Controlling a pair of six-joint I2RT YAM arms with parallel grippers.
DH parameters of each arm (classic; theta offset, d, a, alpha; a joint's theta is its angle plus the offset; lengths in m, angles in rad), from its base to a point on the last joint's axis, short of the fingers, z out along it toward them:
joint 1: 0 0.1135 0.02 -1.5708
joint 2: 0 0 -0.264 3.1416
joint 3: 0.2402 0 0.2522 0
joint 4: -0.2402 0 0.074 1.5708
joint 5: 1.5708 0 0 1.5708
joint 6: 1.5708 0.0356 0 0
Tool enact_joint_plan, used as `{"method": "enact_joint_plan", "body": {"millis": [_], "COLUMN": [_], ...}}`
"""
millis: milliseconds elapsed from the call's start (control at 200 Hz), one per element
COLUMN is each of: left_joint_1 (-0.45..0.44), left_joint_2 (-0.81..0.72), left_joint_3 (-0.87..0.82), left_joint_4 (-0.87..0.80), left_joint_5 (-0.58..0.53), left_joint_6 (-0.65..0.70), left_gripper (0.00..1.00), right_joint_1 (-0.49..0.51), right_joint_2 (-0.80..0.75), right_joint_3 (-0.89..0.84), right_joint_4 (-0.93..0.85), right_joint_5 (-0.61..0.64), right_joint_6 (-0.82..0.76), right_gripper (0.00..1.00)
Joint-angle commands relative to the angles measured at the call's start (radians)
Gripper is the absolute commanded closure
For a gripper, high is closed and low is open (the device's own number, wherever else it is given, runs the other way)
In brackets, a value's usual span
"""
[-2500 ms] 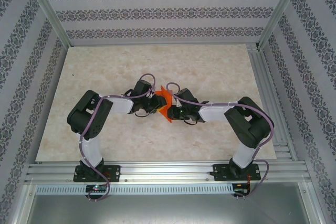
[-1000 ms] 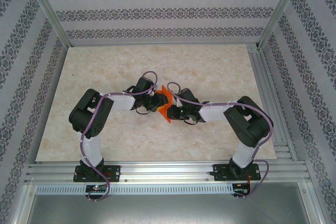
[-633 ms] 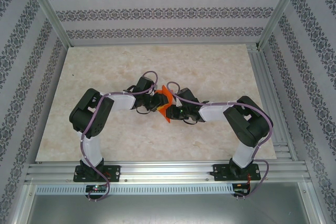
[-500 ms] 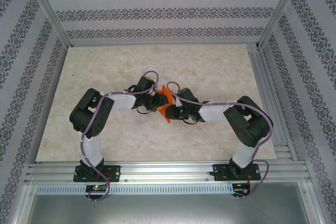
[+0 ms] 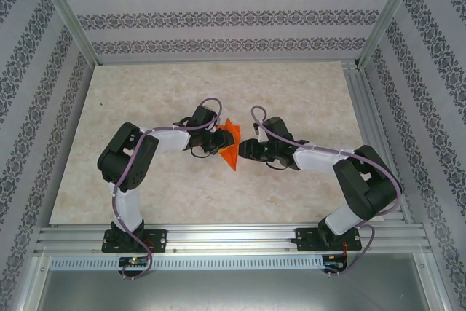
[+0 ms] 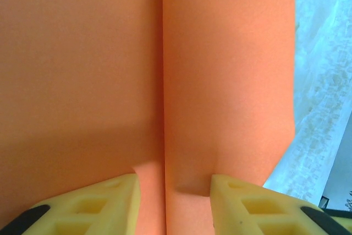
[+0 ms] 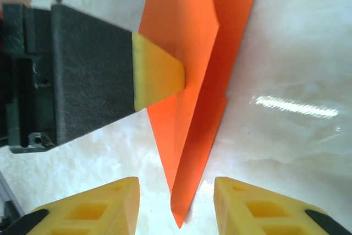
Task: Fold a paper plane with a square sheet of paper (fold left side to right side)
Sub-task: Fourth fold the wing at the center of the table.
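The orange paper (image 5: 230,146) is a creased pointed wedge lying on the table between the two grippers, its tip toward the near edge. In the left wrist view the paper (image 6: 220,81) takes up nearly everything, with a crease running down between the fingers. My left gripper (image 5: 218,140) (image 6: 174,191) is open, its yellow fingertips against the sheet. One left fingertip (image 7: 158,78) touches the paper's raised flap (image 7: 184,53). My right gripper (image 5: 246,149) (image 7: 176,193) is open just right of the wedge, and the paper's tip (image 7: 179,218) lies beyond its fingers, untouched.
The marble-patterned table (image 5: 291,92) has free room around the grippers. A metal frame rail (image 5: 218,238) runs along the near edge and patterned walls (image 5: 233,16) close in the back and sides.
My right arm has drawn back to the right, away from the paper, which it was against before. The left gripper and the paper have stayed in place.
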Motion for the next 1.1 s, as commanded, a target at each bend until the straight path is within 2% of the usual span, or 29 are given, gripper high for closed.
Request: {"method": "enact_joint_plan", "body": {"millis": [0,115,435,779,1094], "left_joint_1": [-0.010,-0.010,-0.011,-0.010,-0.011], "left_joint_2": [0.036,0.034,0.029,0.023,0.021], "left_joint_3": [-0.005,-0.004,-0.005,-0.007,-0.009], "left_joint_4": [-0.089,-0.093,-0.090,-0.095,-0.098], "left_joint_5": [-0.059,-0.061,-0.059,-0.062,-0.062], "left_joint_6": [0.030,0.032,0.029,0.029,0.029], "left_gripper": [0.59,0.59,0.59,0.59,0.59], "right_joint_1": [-0.058,-0.093,-0.099,-0.104,-0.124], "right_joint_2": [-0.017,0.039,0.197,0.265,0.225], "right_joint_3": [-0.024,0.004,0.128,0.189,0.175], "right_joint_4": [0.092,0.163,0.181,0.146,0.089], "right_joint_5": [-0.097,-0.163,-0.186,-0.186,-0.153], "right_joint_6": [0.062,0.118,0.115,0.087,0.040], "right_gripper": [0.60,0.61,0.67,0.82,0.79]}}
